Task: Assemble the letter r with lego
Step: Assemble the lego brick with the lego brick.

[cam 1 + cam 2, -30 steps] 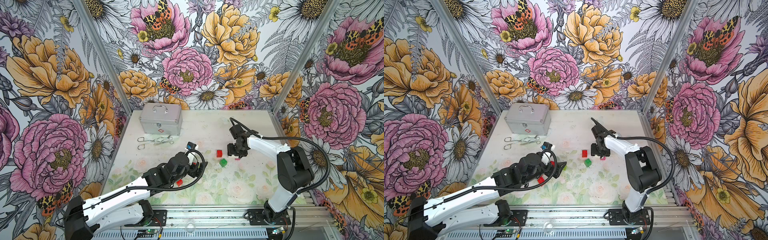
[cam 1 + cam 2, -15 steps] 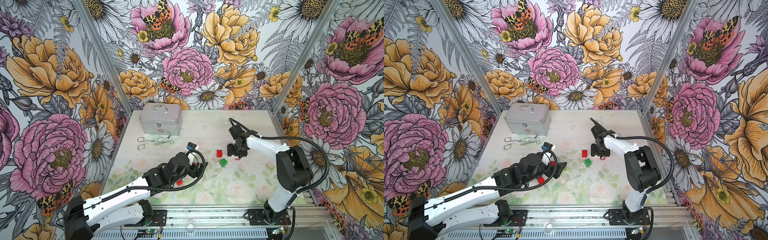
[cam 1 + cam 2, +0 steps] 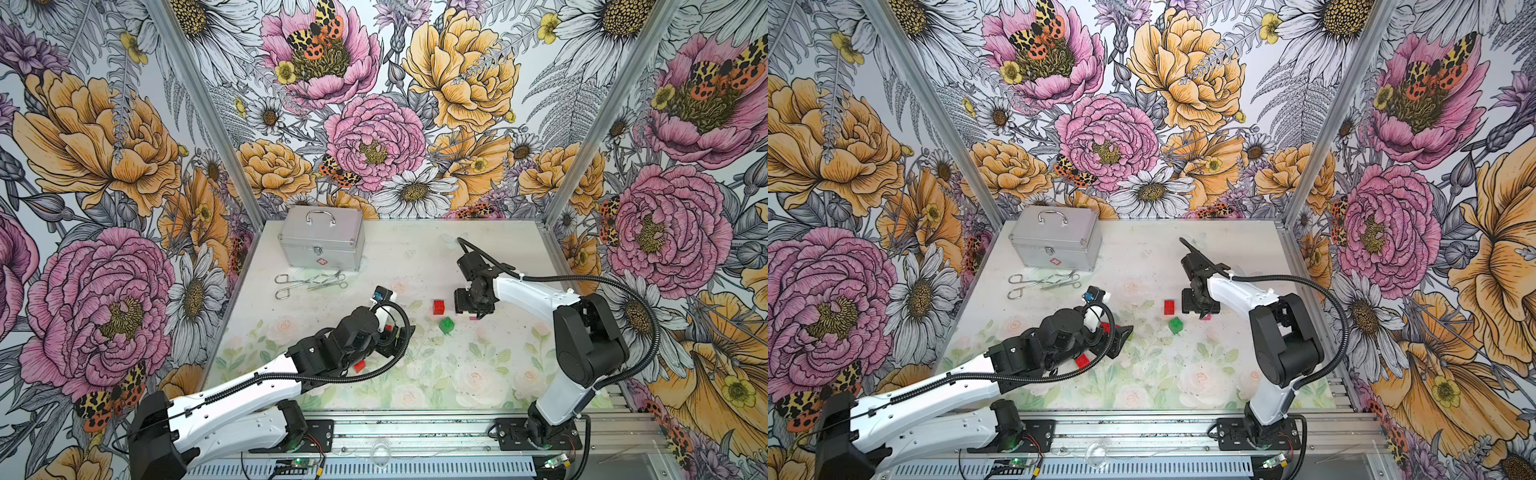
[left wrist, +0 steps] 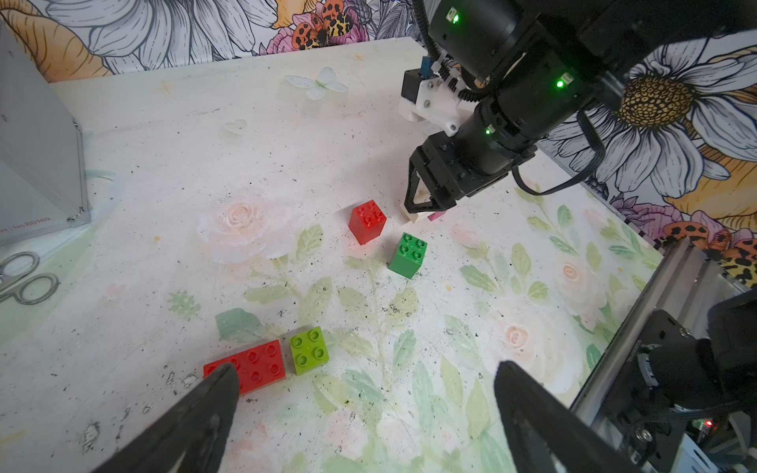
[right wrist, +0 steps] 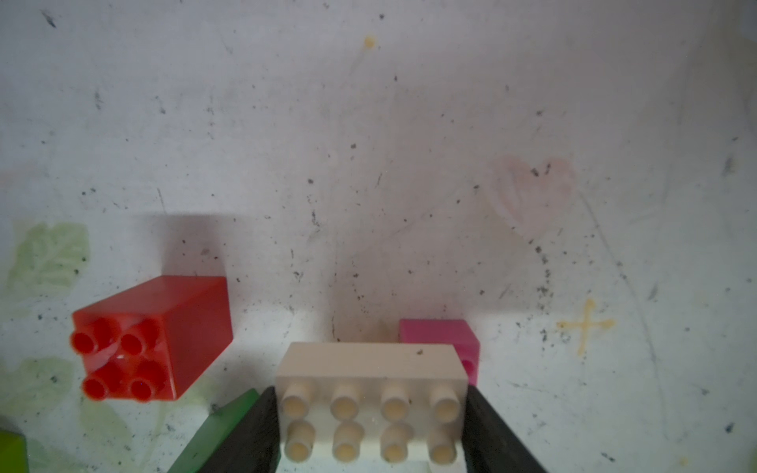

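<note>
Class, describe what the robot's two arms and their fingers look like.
The left arm and right arm have white links joined by bulky black joints. Black ribbed cables loop outside each. The fingers are black tapered wedges. Small green lights dot the right wrist.

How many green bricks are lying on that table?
2. A dark green brick stands mid-table by the tall red brick; a lime brick lies beside the flat red brick, just ahead of the left pincer. The arms may hide more.
</note>
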